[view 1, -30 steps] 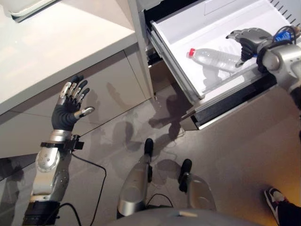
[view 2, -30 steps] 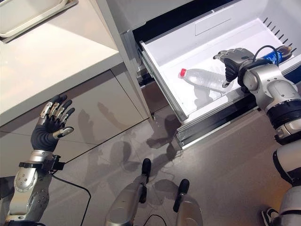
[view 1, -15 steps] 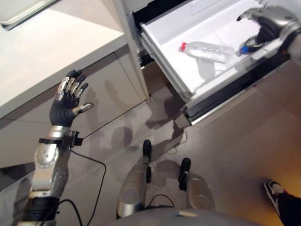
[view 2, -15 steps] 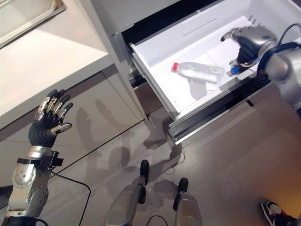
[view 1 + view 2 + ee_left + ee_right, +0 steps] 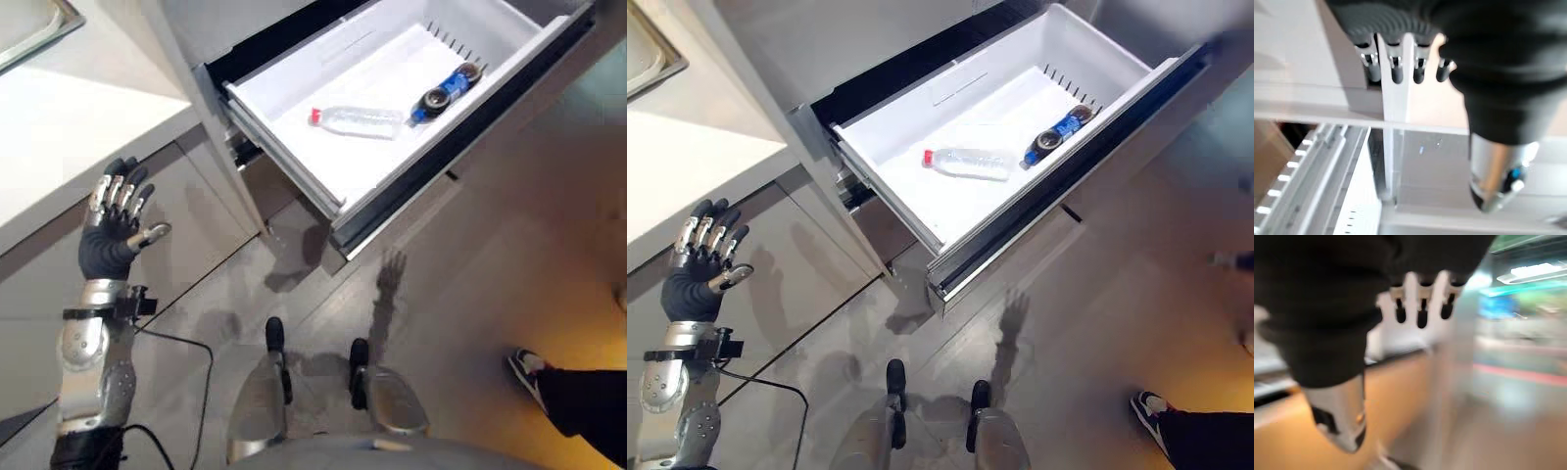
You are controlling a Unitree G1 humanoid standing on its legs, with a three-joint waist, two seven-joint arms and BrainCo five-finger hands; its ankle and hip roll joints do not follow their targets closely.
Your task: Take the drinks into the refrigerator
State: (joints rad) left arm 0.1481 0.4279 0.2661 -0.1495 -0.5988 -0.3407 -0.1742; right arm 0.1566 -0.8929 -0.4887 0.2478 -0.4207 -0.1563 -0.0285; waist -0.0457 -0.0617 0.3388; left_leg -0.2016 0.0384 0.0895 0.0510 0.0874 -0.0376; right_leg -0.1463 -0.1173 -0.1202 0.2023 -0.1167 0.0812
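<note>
Clear water bottle [image 5: 965, 164] and blue-label bottle [image 5: 1054, 135] lie inside open refrigerator drawer [image 5: 884, 171]; placing step looks done; left robot hand [image 5: 113, 227] open, empty, well left of drawer; right robot hand [image 5: 1420, 301] open, empty; next: push drawer shut.

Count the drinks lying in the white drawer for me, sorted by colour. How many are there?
Clear bottle with a red cap: 1
Bottle with a blue label: 1
Total: 2 drinks, both lying on their sides in the open white drawer, apart from each other.
</note>
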